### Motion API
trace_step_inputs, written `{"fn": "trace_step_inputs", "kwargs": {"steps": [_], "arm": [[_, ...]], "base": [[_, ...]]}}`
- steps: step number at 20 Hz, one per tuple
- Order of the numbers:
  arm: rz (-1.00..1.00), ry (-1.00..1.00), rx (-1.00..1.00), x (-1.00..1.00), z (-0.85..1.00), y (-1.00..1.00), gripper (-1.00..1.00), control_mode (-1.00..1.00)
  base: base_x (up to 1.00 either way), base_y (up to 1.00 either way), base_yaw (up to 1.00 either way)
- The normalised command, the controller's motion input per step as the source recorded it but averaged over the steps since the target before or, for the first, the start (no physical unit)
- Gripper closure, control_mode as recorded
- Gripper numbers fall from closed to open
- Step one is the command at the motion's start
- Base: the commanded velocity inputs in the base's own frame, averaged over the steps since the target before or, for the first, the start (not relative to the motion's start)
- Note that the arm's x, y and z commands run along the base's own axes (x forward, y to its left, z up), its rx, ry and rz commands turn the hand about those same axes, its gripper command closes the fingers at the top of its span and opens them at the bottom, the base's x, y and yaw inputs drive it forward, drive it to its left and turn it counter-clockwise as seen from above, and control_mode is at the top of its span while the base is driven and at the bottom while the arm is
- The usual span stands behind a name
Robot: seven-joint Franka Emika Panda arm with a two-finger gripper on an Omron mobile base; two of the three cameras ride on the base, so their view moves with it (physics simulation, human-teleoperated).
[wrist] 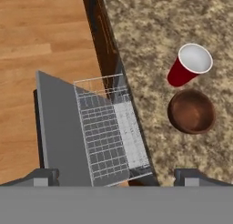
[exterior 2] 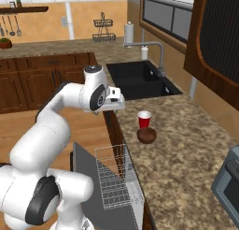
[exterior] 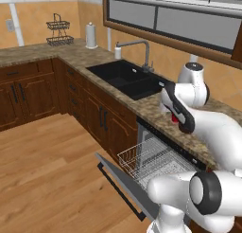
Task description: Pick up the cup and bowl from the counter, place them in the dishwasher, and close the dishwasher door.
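Observation:
The red cup (wrist: pixel 189 66) stands upright on the speckled counter (wrist: pixel 150 41), and the dark wooden bowl (wrist: pixel 191 111) sits just beside it, nearer the hand. Both also show in the right base view: cup (exterior 2: pixel 144 119), bowl (exterior 2: pixel 147 135). The dishwasher door (wrist: pixel 57 127) lies folded down, with the white wire rack (wrist: pixel 109 132) pulled out over it. My gripper (wrist: pixel 117 177) hangs open and empty above the counter's front edge and the rack. It is well above the cup and bowl and off to their side.
A black sink (exterior 2: pixel 140 79) with a faucet (exterior 2: pixel 156 51) lies further along the counter. A grey toaster oven (exterior 2: pixel 228 187) stands at the near right. The open door (exterior: pixel 123 184) and its black handle (exterior: pixel 120 192) jut out over the wood floor (exterior: pixel 52 170).

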Motion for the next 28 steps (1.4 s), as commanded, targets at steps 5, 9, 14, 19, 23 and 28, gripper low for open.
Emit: {"fn": "trace_step_inputs", "kwargs": {"steps": [5, 9, 14, 19, 23, 28], "arm": [[0.0, 0.08, 0.0, 0.42, -0.14, -0.43, -1.0, -1.0], [0.0, 0.03, 0.0, 0.4, -0.23, -0.39, -1.0, -1.0], [0.0, 0.0, 0.0, 0.41, -0.31, -0.32, -1.0, -1.0], [0.0, 0.0, 0.0, 0.48, -0.3, -0.2, -1.0, -1.0], [0.0, 0.01, -0.01, 0.53, -0.31, -0.18, -1.0, -1.0], [0.0, 0.01, -0.02, 0.54, -0.33, -0.11, -1.0, -1.0]], "base": [[0.0, 0.0, 0.0], [0.0, 0.0, 0.0], [0.0, 0.0, 0.0], [0.0, 0.0, 0.0], [0.0, 0.0, 0.0], [0.0, 0.0, 0.0]]}}
